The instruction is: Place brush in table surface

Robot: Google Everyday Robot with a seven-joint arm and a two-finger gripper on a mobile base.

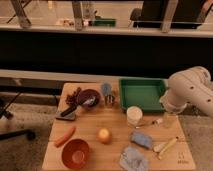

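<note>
The table surface (115, 125) is a light-brown wooden board with several items on it. A yellow-handled, brush-like tool (166, 146) lies near its right front corner, next to a small dark mark (184, 161). A thin small stick-like item (150, 123) lies right of a white cup (133, 115). My white arm (190, 90) reaches in from the right. My gripper (169, 119) hangs over the board's right edge, just in front of the green tray (142, 94). I cannot tell whether it holds anything.
On the board are a purple bowl (89, 98), a dark wedge-shaped object (67, 113), two cups (107, 94), a carrot (65, 136), an orange bowl (76, 152), a yellow ball (103, 135), a blue sponge (141, 140) and a grey cloth (134, 159). A dark counter wall stands behind.
</note>
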